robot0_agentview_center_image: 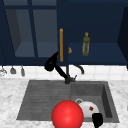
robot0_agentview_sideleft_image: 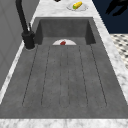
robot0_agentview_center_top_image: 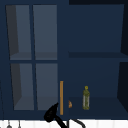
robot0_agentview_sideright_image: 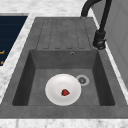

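Note:
My left hand (robot0_agentview_center_image: 51, 63) hovers above the black faucet (robot0_agentview_center_image: 67, 75), just below the wall cabinet. Its straight fingers reach up to the lower end of a vertical wooden door handle (robot0_agentview_center_image: 61, 45); the upper view shows the same left hand (robot0_agentview_center_top_image: 51, 113) beside that handle (robot0_agentview_center_top_image: 61, 97). My right hand (robot0_agentview_center_image: 97, 120) floats low at the sink's front right, fingers relaxed, holding nothing. In the left side view it is the hand (robot0_agentview_sideleft_image: 117, 6) off the counter's front edge. A white plate (robot0_agentview_sideright_image: 63, 89) with a small red piece (robot0_agentview_sideright_image: 65, 92) lies in the basin.
A big red ball (robot0_agentview_center_image: 67, 115) overlaps the sink's front edge in the front view only. The cabinet's right half stands open, with an olive bottle (robot0_agentview_center_image: 85, 44) and a small orange thing (robot0_agentview_center_image: 70, 50) on its shelf. A plate with corn (robot0_agentview_sideleft_image: 77, 5) sits on the counter. Utensils (robot0_agentview_center_image: 13, 70) hang at left.

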Available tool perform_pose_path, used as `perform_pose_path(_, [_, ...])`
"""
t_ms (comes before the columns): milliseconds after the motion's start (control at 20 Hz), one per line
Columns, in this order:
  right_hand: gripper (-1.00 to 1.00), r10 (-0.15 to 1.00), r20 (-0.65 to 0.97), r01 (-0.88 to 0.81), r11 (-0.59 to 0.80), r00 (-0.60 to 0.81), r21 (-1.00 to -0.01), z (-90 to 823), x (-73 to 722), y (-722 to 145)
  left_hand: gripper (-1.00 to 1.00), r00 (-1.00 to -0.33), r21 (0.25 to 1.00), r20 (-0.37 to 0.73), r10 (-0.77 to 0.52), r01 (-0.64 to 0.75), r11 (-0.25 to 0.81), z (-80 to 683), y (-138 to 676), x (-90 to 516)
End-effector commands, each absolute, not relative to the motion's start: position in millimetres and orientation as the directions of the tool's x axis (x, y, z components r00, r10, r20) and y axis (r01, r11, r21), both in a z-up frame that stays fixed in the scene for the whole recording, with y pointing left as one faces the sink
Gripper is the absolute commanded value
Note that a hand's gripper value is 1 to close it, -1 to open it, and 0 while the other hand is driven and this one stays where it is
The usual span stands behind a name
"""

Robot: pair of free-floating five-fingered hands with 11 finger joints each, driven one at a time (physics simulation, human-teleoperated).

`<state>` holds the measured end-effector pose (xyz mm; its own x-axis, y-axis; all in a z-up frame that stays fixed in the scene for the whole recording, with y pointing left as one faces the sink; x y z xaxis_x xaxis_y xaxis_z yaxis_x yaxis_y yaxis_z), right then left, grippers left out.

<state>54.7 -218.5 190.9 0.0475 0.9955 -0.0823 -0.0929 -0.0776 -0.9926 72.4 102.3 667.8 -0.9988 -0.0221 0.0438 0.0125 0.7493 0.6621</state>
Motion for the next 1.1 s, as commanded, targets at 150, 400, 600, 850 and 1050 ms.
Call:
perform_pose_path(150, [0.00,0.995,-0.082,-0.093,-0.078,0.048,-0.993,190.9,54.7,-218.5,-1.00,-0.993,0.558,0.116,-0.033,0.038,0.829,669.3,111.3,78.4])
perform_pose_path(400, [0.00,0.995,-0.082,-0.093,-0.078,0.048,-0.993,190.9,54.7,-218.5,-1.00,-0.990,0.551,0.120,-0.076,0.002,0.834,670.1,108.5,67.5])
perform_pose_path(600, [0.00,0.995,-0.082,-0.093,-0.078,0.048,-0.993,190.9,54.7,-218.5,-1.00,-0.989,0.546,0.123,-0.080,0.000,0.838,670.4,108.4,63.5])
perform_pose_path(850, [0.00,0.995,-0.082,-0.093,-0.078,0.048,-0.993,190.9,54.7,-218.5,-1.00,-0.989,0.539,0.126,-0.083,-0.002,0.842,670.7,108.3,58.3])
perform_pose_path(1050, [0.00,0.995,-0.082,-0.093,-0.078,0.048,-0.993,190.9,54.7,-218.5,-1.00,-0.988,0.534,0.128,-0.084,-0.003,0.846,671.0,108.0,54.6])
